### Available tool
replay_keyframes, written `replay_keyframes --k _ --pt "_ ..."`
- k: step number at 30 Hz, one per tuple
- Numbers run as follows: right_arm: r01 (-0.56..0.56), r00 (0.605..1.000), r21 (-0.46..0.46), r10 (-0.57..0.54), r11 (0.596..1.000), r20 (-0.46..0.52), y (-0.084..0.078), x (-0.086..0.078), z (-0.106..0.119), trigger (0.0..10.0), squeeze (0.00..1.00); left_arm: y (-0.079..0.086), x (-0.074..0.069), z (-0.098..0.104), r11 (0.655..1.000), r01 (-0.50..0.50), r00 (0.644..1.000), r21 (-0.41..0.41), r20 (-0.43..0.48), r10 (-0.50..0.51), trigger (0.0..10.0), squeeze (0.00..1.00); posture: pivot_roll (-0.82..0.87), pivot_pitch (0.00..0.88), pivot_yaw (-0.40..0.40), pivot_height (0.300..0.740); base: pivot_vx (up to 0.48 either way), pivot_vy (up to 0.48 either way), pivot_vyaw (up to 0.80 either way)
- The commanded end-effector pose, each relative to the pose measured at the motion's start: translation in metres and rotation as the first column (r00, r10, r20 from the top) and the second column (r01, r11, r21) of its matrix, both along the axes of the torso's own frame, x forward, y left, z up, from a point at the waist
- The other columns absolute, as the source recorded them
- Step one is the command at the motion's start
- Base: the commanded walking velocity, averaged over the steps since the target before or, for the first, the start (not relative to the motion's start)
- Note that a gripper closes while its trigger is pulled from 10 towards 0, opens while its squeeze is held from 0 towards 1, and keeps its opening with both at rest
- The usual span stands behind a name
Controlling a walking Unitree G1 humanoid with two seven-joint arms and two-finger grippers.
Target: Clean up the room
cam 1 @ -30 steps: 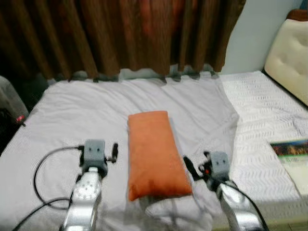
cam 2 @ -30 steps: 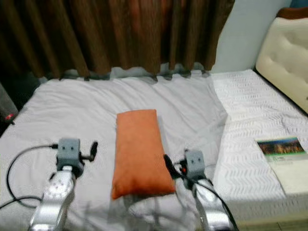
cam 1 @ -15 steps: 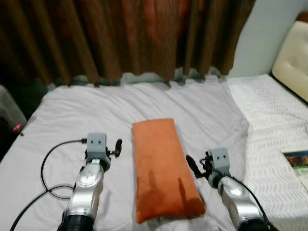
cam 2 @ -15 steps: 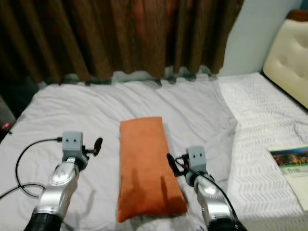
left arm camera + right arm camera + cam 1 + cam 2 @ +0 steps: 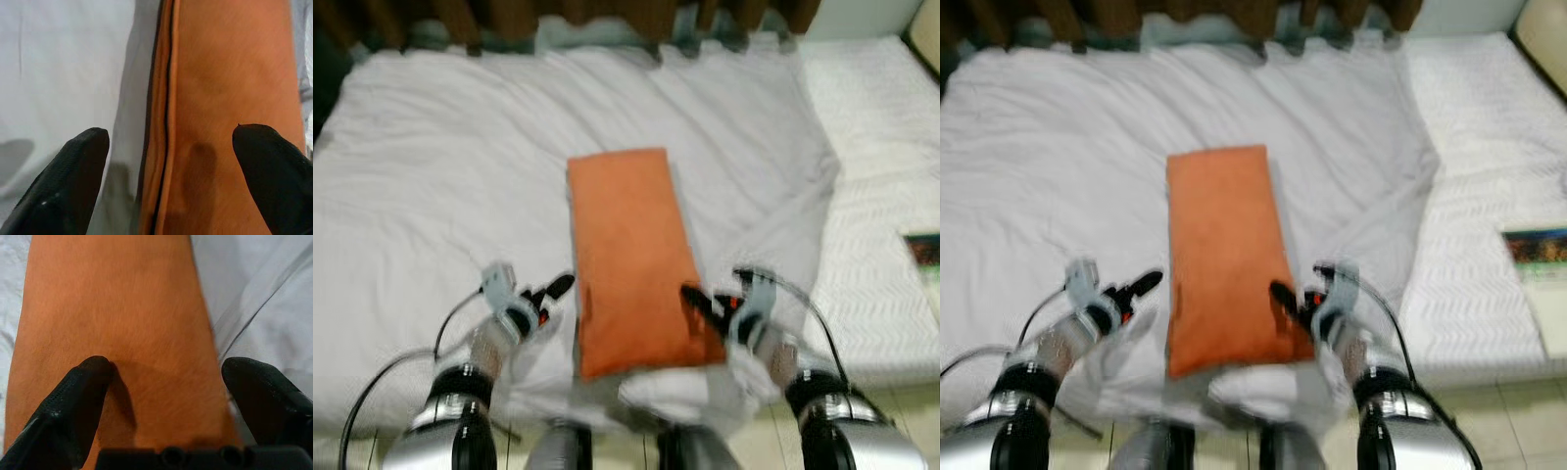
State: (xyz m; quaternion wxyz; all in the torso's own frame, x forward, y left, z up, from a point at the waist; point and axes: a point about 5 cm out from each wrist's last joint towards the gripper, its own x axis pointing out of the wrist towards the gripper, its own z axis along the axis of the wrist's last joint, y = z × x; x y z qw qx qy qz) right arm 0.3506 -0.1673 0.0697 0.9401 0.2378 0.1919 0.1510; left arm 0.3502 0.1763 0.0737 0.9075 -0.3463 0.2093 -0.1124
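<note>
Wide bed (image 5: 431,176) under a rumpled white sheet (image 5: 724,127), stretching ahead of and beyond both end effectors.

Orange cushion (image 5: 628,257) lying flat and lengthwise on the sheet, between the two end effectors, its near end reaching back past their fingertips. Plain, soft, slightly fuzzy fabric; piped seam (image 5: 168,98) along the long edge under the left end effector.

Left end effector (image 5: 546,300) just beside the cushion's left edge, fingers wide apart, straddling the seam, gripping nothing. Right end effector (image 5: 701,305) over the cushion's right edge, fingers (image 5: 85,396) equally wide apart, one tip casting a shadow on the orange fabric, the other over the sheet; likewise empty.

Book (image 5: 925,249) with a mostly cream cover well off to the right of the right end effector, on the quilted part of the bed.

Likely risks: pinching sheet along with cushion, since each outer finger hangs over loose white cloth; dragging the bedding on lifting; uneven closure letting the soft cushion sag or slip free.
</note>
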Motion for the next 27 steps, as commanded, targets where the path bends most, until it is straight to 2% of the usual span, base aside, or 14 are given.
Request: replay_keyframes --k 1,2,6,12,14,15,18,19,20,23,24,25,26,27 --pt "-0.009 1.000 0.052 0.010 0.999 -0.025 0.002 -0.001 -0.003 10.0 0.00 -0.002 0.000 -0.003 0.999 0.006 1.000 -0.039 -0.016 -0.007 10.0 0.00 0.00 0.602 -0.016 0.740 0.000 0.000 0.00" --pt "-0.025 1.000 0.078 0.026 0.997 -0.007 0.007 0.002 0.003 10.0 0.00 -0.004 0.005 0.005 0.997 0.006 1.000 -0.076 0.004 -0.005 10.0 0.00 0.00 0.642 -0.014 0.740 0.000 0.000 0.00" --pt "-0.036 0.999 0.138 0.034 0.990 0.014 0.015 0.006 0.008 10.0 0.00 -0.013 0.011 0.015 0.990 0.031 0.999 -0.138 0.041 -0.025 10.0 0.00 0.01 0.655 -0.014 0.740 0.000 0.000 0.00" --pt "-0.040 0.999 0.198 0.037 0.979 0.018 0.025 0.008 0.010 10.0 0.00 -0.025 0.012 0.015 0.984 0.062 0.997 -0.167 0.056 -0.053 10.0 0.00 0.01 0.660 -0.020 0.740 0.000 0.000 0.00" --pt "-0.055 0.998 0.225 0.054 0.973 0.010 0.036 0.008 0.009 10.0 0.00 -0.044 0.013 0.015 0.977 0.098 0.994 -0.190 0.061 -0.088 10.0 0.00 0.01 0.701 -0.019 0.740 0.000 0.000 0.00" --pt "-0.055 0.998 0.225 0.054 0.973 0.010 0.036 0.008 0.009 10.0 0.00 -0.044 0.013 0.015 0.977 0.098 0.994 -0.190 0.061 -0.088 10.0 0.00 0.01 0.701 -0.019 0.740 0.000 0.000 0.00" --pt "-0.061 0.998 0.224 0.061 0.973 0.007 0.042 0.008 0.010 10.0 0.00 -0.059 0.014 0.017 0.969 0.117 0.992 -0.215 0.067 -0.105 10.0 0.00 0.00 0.738 -0.021 0.740 0.000 0.000 0.00" --pt "-0.059 0.998 0.225 0.060 0.972 0.000 0.047 0.008 0.008 10.0 0.00 -0.075 0.013 0.017 0.962 0.146 0.989 -0.231 0.065 -0.134 10.0 0.00 -0.01 0.734 -0.029 0.740 0.000 0.000 0.00" --pt "-0.058 0.998 0.221 0.061 0.973 -0.005 0.050 0.007 0.007 10.0 0.00 -0.083 0.011 0.015 0.959 0.166 0.986 -0.229 0.059 -0.156 10.0 0.00 -0.01 0.738 -0.030 0.740 0.000 0.000 0.00" --pt "-0.048 0.999 0.221 0.052 0.974 -0.010 0.052 0.006 0.005 10.0 0.00 -0.093 0.008 0.011 0.955 0.197 0.980 -0.220 0.046 -0.191 10.0 0.00 -0.01 0.741 -0.027 0.740 0.000 0.000 0.00" --pt "-0.027 0.999 0.240 0.033 0.970 -0.018 0.053 0.006 0.005 10.0 0.00 -0.097 0.005 0.008 0.955 0.205 0.979 -0.215 0.034 -0.203 7.8 0.00 -0.01 0.735 -0.027 0.740 0.000 0.000 0.00" --pt "-0.013 0.999 0.256 0.022 0.967 -0.030 0.055 0.006 0.003 4.2 0.00 -0.100 0.004 0.006 0.956 0.208 0.978 -0.209 0.026 -0.207 0.0 0.00 -0.01 0.735 -0.027 0.740 0.000 0.000 0.00" --pt "0.005 0.999 0.273 0.007 0.962 -0.044 0.056 0.005 0.002 0.0 0.00 -0.101 0.003 0.004 0.958 0.203 0.979 -0.204 0.018 -0.203 0.0 0.00 -0.01 0.729 -0.026 0.740 0.000 0.000 0.00" --pt "0.026 0.998 0.297 -0.009 0.954 -0.056 0.056 0.004 0.001 0.0 0.00 -0.102 0.003 0.004 0.957 0.197 0.980 -0.213 0.018 -0.198 0.0 0.00 -0.01 0.729 -0.025 0.740 0.000 0.000 0.00"
